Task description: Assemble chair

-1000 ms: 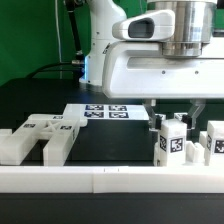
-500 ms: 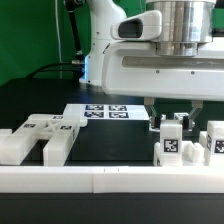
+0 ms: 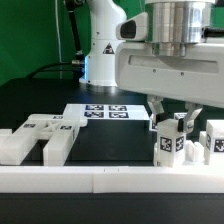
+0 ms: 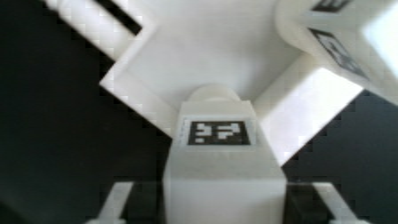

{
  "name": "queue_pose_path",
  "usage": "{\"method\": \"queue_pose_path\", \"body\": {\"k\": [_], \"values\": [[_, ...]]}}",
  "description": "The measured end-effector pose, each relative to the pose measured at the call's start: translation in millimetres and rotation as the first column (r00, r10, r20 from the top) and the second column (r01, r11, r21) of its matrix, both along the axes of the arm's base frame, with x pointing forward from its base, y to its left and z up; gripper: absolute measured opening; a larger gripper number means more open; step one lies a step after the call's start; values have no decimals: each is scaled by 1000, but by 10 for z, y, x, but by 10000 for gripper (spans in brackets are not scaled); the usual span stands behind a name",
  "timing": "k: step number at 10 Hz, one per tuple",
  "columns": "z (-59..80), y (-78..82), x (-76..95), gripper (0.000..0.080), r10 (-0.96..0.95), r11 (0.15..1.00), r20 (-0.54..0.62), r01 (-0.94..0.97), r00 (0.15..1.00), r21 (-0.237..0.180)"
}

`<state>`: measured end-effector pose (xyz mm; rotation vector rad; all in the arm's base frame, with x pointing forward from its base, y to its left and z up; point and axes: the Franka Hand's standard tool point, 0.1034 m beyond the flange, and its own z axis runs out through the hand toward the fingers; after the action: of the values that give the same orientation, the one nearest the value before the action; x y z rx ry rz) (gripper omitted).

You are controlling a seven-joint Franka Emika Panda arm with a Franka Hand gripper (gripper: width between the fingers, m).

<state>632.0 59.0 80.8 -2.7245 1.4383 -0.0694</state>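
Observation:
The chair is in loose white tagged parts. A small upright block (image 3: 170,143) stands at the exterior view's right, just behind the front rail. My gripper (image 3: 174,117) has closed on its top, one finger on each side. In the wrist view the same block (image 4: 219,140) lies between the two fingers (image 4: 127,200). My gripper (image 4: 219,208) touches it. A wide forked part (image 4: 169,60) lies beyond. A large slotted part (image 3: 42,135) sits at the exterior view's left.
The marker board (image 3: 104,112) lies flat on the black table behind the parts. A long white border rail (image 3: 100,180) runs along the front. Another tagged block (image 3: 213,141) stands close to the exterior view's right of the gripper.
The gripper has turned and closed on the small upright block. Its fingers reach beside the block's top. The block has turned with the gripper; the other parts have not moved.

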Motion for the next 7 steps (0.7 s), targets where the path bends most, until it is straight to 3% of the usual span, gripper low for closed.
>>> {"method": "queue_pose_path", "body": {"k": [3, 6, 7], "values": [[0, 15, -1, 291, -155, 988, -6, 155, 988, 15], [-1, 2, -1, 610, -61, 998, -2, 61, 998, 8], [-1, 0, -1, 610, -13, 1000, -1, 13, 1000, 2]]}}
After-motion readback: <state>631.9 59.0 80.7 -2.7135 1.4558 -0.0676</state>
